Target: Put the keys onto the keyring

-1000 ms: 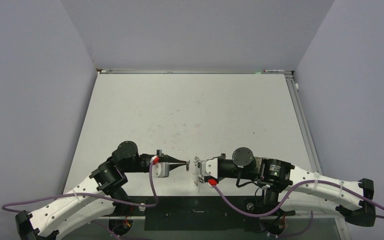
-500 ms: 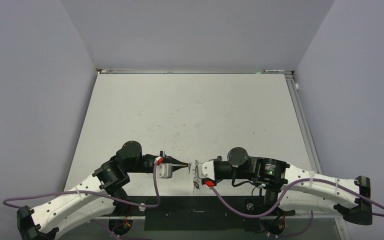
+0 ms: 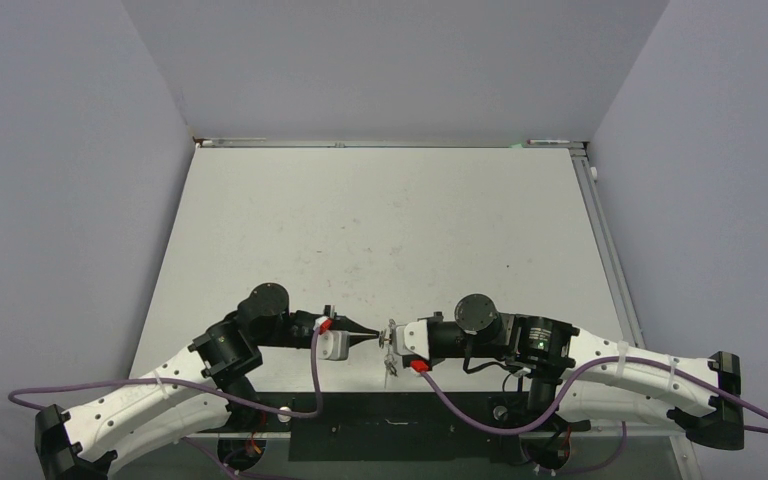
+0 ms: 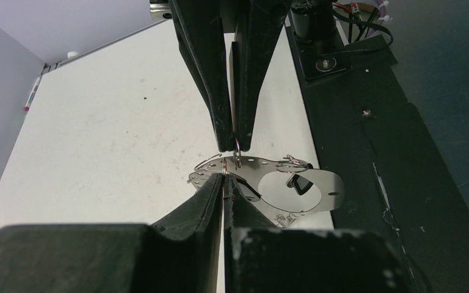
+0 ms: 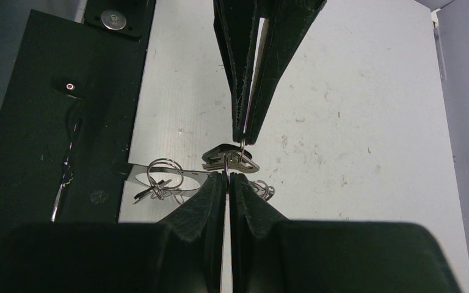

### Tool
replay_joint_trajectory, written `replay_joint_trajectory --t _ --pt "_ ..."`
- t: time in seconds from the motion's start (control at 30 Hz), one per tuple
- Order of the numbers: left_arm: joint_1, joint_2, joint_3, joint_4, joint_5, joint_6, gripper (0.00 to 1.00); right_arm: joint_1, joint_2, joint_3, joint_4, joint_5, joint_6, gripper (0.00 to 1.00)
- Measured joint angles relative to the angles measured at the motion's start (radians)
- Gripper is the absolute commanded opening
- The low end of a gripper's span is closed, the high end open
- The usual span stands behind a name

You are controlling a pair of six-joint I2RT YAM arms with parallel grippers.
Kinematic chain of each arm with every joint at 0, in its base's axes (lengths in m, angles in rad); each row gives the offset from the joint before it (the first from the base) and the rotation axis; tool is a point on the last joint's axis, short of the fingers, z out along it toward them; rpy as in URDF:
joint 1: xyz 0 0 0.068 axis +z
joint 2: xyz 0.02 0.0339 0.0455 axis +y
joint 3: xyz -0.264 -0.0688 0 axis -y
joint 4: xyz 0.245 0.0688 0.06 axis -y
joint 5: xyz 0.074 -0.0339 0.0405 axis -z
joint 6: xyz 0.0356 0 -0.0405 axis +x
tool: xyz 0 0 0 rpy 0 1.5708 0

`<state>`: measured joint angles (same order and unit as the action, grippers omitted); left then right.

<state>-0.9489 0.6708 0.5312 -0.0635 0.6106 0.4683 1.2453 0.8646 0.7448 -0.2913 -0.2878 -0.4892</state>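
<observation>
Step in hand: threading. Both tools meet tip to tip above the table (image 3: 380,220), near its 6 o'clock edge. The left gripper (image 3: 368,337), reaching in from 9 o'clock, is closed to a hairline gap and appears to pinch 1 black-headed key (image 5: 229,160). The right gripper (image 3: 394,340), from 3 o'clock, is likewise closed, gripping the keyring (image 4: 317,186) at its rim. The hoop sits between the 2 tips. Whether the key has entered a wire loop (image 5: 159,168) cannot be told. Next move, in my judgement: a fine push of the key's eye onto a loop end, both grips held firm, hoop kept untwisted
</observation>
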Motion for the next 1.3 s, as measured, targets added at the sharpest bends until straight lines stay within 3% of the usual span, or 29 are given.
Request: replay_joint_trajectory --t 1.3 --pt "-0.019 0.007 0.000 -0.001 0.012 0.000 0.00 0.000 0.014 0.000 0.006 0.000 0.015 0.05"
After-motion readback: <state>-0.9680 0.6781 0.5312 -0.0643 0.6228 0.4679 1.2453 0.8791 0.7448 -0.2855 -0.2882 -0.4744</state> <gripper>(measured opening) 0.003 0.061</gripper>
